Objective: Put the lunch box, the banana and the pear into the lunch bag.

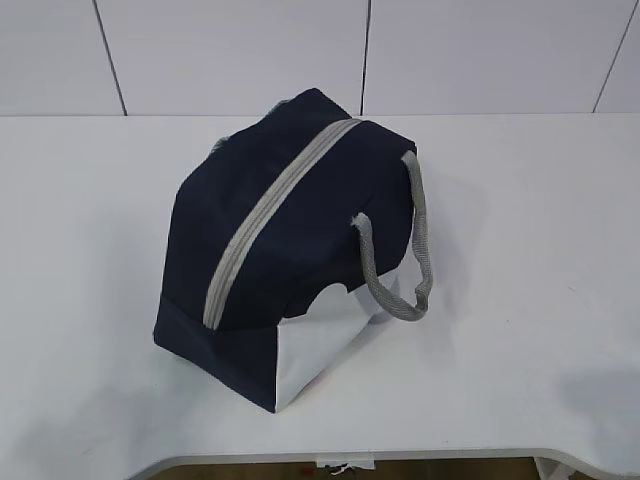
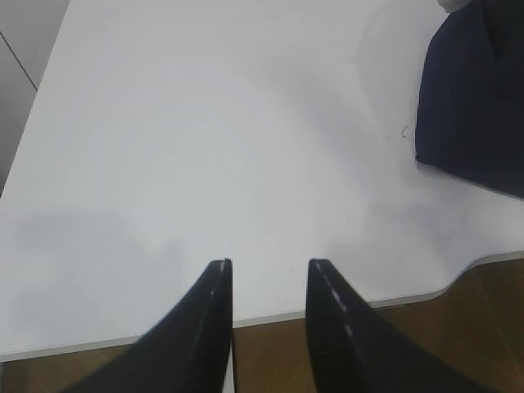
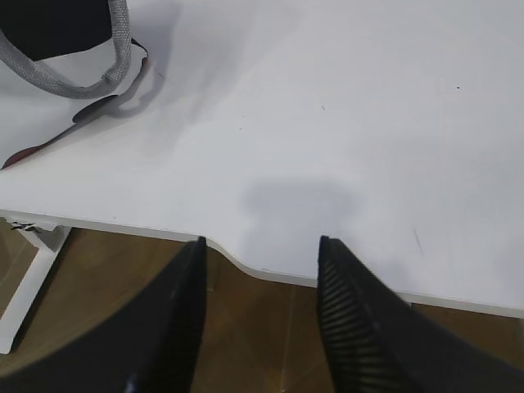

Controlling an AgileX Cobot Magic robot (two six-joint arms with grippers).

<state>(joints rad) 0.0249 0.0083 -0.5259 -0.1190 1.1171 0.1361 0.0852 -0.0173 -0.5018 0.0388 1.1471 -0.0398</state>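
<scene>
The navy lunch bag (image 1: pixel 290 240) stands in the middle of the white table, its grey zipper (image 1: pixel 265 220) shut along the top and a grey rope handle (image 1: pixel 400 260) hanging on its right side. A corner of the lunch bag (image 2: pixel 475 106) shows at the right of the left wrist view. Its handle (image 3: pixel 78 70) shows at the top left of the right wrist view. My left gripper (image 2: pixel 268 266) hangs open over the table's front edge, holding nothing. My right gripper (image 3: pixel 260 244) is open and empty too, above the front edge. The lunch box, banana and pear are out of view.
The white table (image 1: pixel 530 250) ends in a curved front edge (image 2: pixel 458 274) with brown floor (image 3: pixel 270 327) below. A white table leg (image 3: pixel 33 278) stands at the lower left of the right wrist view. A pale panelled wall (image 1: pixel 240 50) runs behind the table.
</scene>
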